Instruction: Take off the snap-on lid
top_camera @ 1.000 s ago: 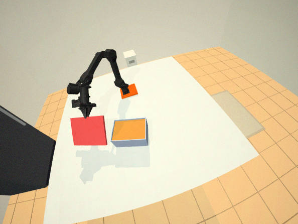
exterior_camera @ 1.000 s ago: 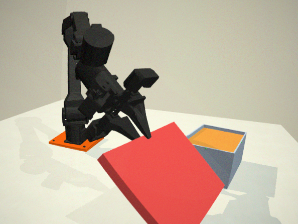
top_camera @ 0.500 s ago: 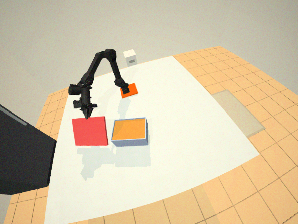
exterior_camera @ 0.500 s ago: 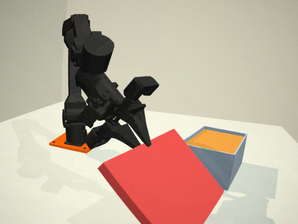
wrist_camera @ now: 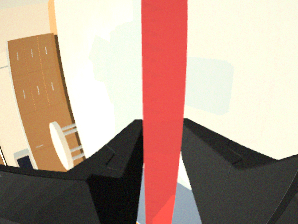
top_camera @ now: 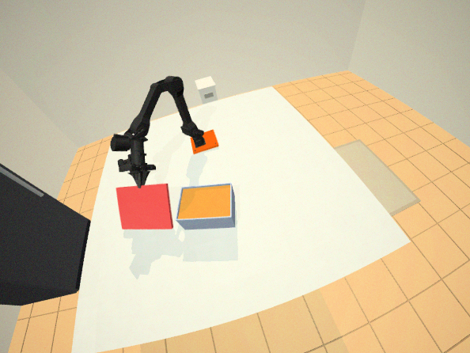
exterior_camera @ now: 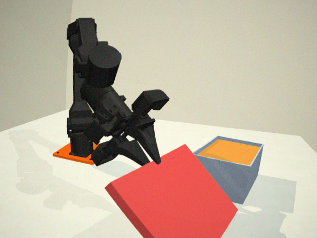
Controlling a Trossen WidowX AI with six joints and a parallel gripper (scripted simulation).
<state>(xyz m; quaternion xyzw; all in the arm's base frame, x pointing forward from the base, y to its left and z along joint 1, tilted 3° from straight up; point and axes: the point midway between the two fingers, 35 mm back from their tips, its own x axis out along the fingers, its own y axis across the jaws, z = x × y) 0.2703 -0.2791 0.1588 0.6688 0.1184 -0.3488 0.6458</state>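
Gripper (exterior_camera: 156, 160) was clamped on one edge of the red lid (top_camera: 145, 206), fingers pinching the rim from above; in the wrist view the lid ran straight up between the two dark fingers as a narrow red strip, seen edge-on. Lid was fully off the box (top_camera: 206, 222) and hung in the air just beside it, on the side toward the dark cabinet (top_camera: 36, 237), apart from the box wall. The exterior view showed it tilted, the held edge high and the far edge low, with its shadow cast on the table (top_camera: 277, 198) underneath, so it had not touched down. An edge grip likely suited a thin flat panel: the fingers could close across its thickness, and the broad face stayed up, which the task wants. Box sat open, orange interior exposed, squared to the lid and well apart from the arm's orange base plate (top_camera: 214, 139). Judged stage: removal done, placement pending. Next move would call for lowering and levelling the lid so the free edge meets the table gently, keeping it off the box wall. Risk: the panel swinging in a one-edge hold and nudging the box.
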